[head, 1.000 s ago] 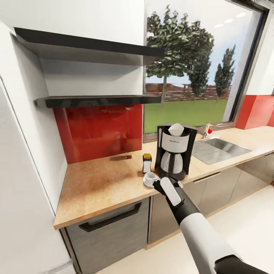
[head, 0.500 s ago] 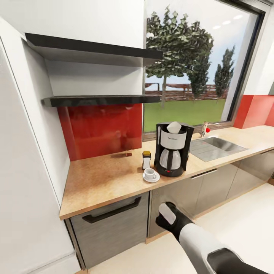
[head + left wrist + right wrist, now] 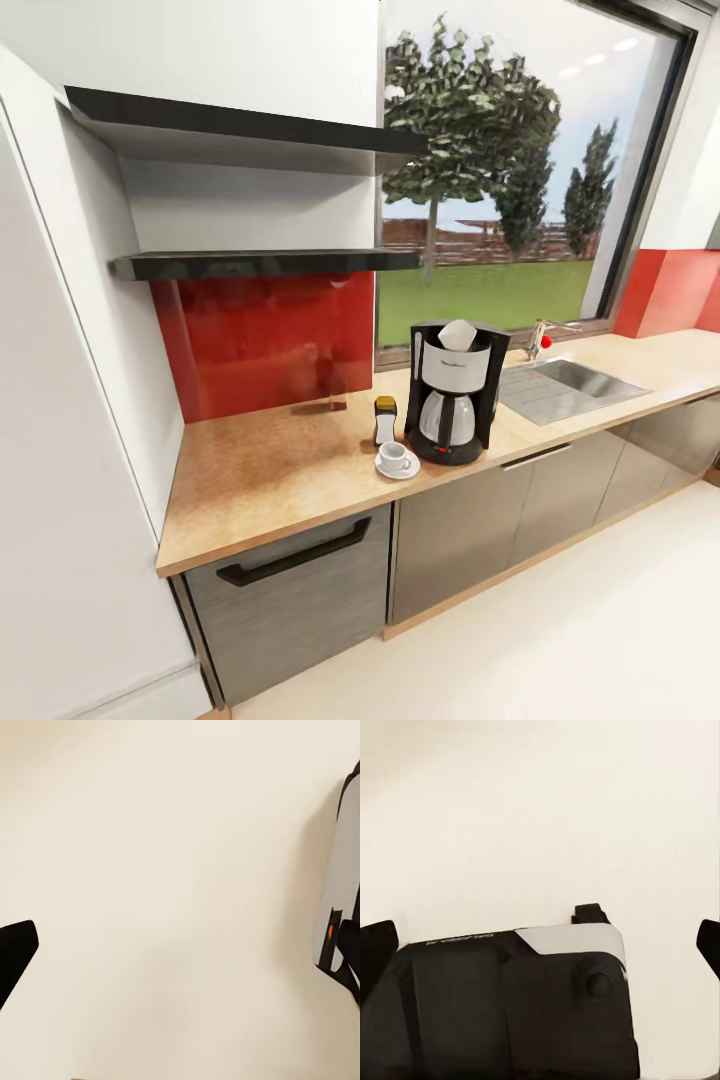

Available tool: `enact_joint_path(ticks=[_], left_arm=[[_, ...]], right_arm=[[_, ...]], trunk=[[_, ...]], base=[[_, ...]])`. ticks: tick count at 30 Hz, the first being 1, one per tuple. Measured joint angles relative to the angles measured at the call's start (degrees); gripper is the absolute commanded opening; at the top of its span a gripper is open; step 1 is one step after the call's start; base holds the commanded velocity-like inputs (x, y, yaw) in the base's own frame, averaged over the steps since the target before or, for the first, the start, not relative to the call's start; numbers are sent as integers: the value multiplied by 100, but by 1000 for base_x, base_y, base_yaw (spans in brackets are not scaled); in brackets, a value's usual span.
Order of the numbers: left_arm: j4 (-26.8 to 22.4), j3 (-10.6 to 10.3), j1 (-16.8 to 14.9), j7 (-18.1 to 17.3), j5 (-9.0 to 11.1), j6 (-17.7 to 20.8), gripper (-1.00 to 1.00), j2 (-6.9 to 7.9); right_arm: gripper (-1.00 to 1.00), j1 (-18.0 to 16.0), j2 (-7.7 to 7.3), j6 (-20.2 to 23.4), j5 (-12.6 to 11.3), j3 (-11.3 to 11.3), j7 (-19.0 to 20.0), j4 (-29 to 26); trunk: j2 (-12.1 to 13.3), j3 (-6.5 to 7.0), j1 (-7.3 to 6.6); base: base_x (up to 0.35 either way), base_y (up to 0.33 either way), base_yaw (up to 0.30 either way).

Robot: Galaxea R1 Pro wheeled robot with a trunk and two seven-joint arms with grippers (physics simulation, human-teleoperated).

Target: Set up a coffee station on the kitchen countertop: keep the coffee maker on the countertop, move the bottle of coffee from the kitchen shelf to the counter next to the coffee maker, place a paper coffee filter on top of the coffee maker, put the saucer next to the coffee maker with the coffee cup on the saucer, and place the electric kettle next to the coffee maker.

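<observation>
Pulling our right arm back out of sight, we've left the cup [image 3: 394,457] on its saucer [image 3: 398,470] beside the coffee maker [image 3: 455,405]. Both jaws look spread wide and empty, so the kettle's next, we reckon.

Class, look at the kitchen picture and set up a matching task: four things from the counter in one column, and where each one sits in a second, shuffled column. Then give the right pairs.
Things:
1. paper filter
2. coffee cup
3. bottle of coffee
4. sink

Places:
A. set into the countertop below the window
B. on top of the coffee maker
C. standing on the counter between the red backsplash and the cup
D. on the saucer

Pairs: 1-B, 2-D, 3-C, 4-A
</observation>
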Motion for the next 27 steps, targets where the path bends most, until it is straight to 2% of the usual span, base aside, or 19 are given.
enact_joint_path(ticks=[3, 10, 15, 27], left_arm=[[0, 3, 1, -1, 2, -1, 100, -2], [-70, 7, -2, -1, 6, -10, 100, -4], [-147, 8, -1, -1, 7, -4, 100, 0], [-148, -5, 5, -1, 0, -11, 100, 11]], right_arm=[[100, 297, -2, -19, 43, 1, 434, 0], [100, 707, 40, -26, 28, 2, 581, -10], [100, 785, 25, -27, 29, -5, 566, -9], [100, 811, 2, -11, -8, -26, 583, -25]], trunk=[[0, 0, 0], [0, 1, 0], [0, 1, 0], [0, 1, 0]], base=[[0, 0, 0], [0, 0, 0], [0, 0, -14], [0, 0, -288]])
